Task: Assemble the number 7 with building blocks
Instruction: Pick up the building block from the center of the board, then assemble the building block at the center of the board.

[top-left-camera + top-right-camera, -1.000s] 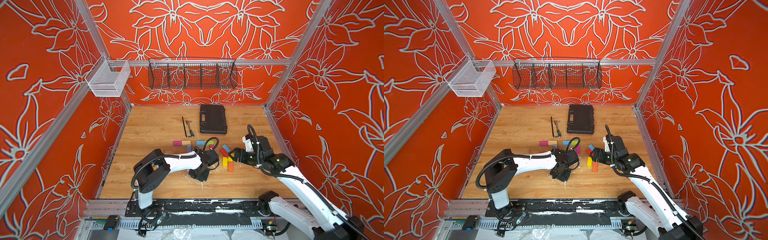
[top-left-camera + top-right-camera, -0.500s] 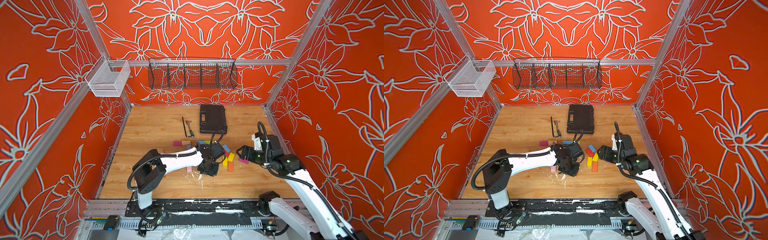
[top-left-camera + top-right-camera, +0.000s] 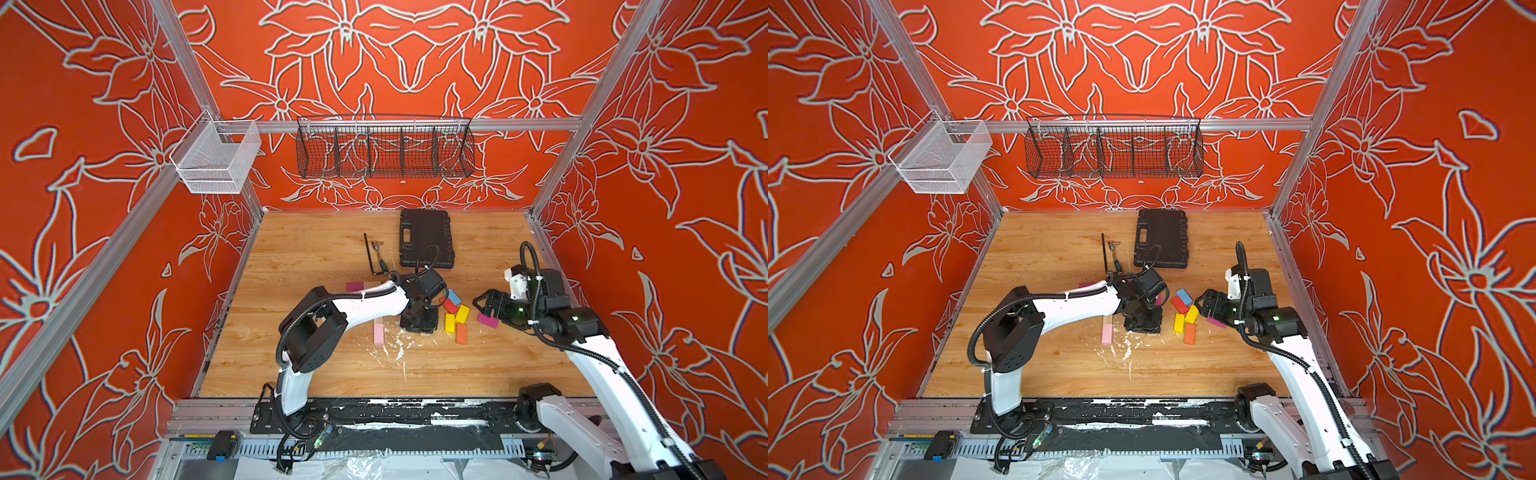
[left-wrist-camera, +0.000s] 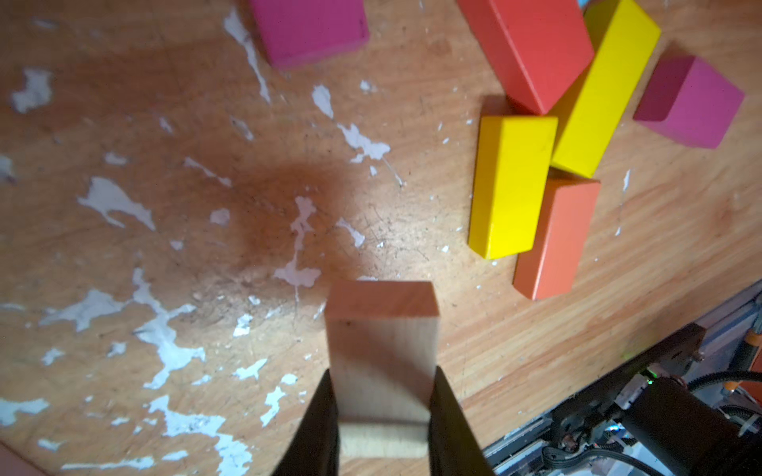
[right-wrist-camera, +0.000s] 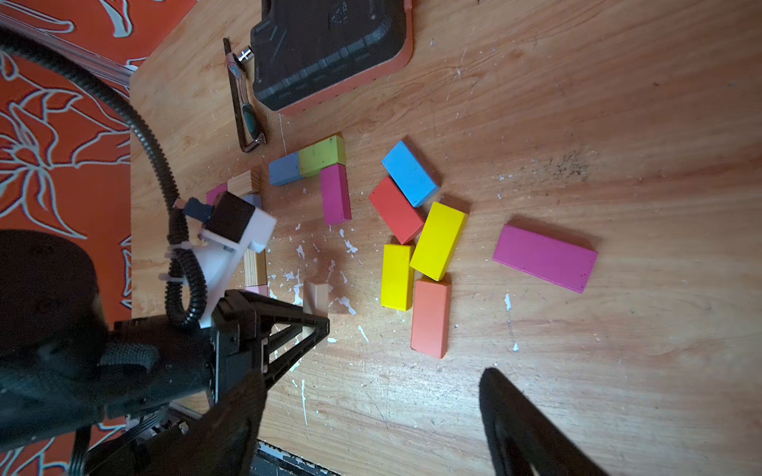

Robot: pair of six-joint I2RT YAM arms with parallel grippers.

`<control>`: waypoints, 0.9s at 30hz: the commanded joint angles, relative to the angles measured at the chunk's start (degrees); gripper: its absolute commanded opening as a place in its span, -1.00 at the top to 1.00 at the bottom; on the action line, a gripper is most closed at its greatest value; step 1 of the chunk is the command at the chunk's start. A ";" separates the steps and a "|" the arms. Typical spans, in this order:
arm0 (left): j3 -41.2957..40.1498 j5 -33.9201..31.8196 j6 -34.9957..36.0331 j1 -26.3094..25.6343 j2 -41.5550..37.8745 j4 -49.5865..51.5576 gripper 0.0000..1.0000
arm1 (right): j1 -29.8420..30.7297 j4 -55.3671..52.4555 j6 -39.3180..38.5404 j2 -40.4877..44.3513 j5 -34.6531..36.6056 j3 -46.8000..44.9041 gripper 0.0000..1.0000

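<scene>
My left gripper [image 4: 383, 412] is shut on a plain wood block [image 4: 383, 354], held end-down just above the scratched table; in both top views it hangs left of the loose blocks [image 3: 419, 324] [image 3: 1144, 324]. Those are a blue [image 5: 410, 173], a red [image 5: 396, 208], two yellow [image 5: 439, 239] [image 5: 396, 276] and an orange block [image 5: 431, 315]. A grey-blue [image 5: 284, 168] and a green block [image 5: 321, 155] lie end to end, with a magenta block [image 5: 336, 193] running down from the green. My right gripper [image 5: 371, 412] is open and holds nothing, beside a flat magenta block [image 5: 544, 257].
A black case [image 3: 424, 239] and a hex key [image 3: 370, 255] lie behind the blocks. A pink block [image 3: 379, 334] and another magenta one [image 3: 355, 286] lie by the left arm. Wire baskets [image 3: 384, 147] hang on the back wall.
The left gripper has carried the wood block to the right, up to the loose blocks. The right arm has drawn back to the right, and the magenta block lies on the table by it.
</scene>
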State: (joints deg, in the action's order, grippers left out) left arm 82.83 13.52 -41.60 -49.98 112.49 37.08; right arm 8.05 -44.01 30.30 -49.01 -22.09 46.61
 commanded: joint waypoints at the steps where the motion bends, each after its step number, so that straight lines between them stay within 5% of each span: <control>1: 2.28 0.97 0.71 0.48 2.14 1.76 0.81 | -0.93 0.77 -1.08 -0.18 -1.90 -0.99 -0.68; 27: 4.94 3.20 1.92 2.51 6.56 1.11 0.80 | -3.29 0.73 -2.09 -0.67 -4.17 -1.89 -0.67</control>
State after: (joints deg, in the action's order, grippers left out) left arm 87.24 15.73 -40.01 -47.66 117.54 37.12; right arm 5.17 -42.85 28.84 -50.68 -25.67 45.80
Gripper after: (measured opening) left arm 0.269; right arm 0.839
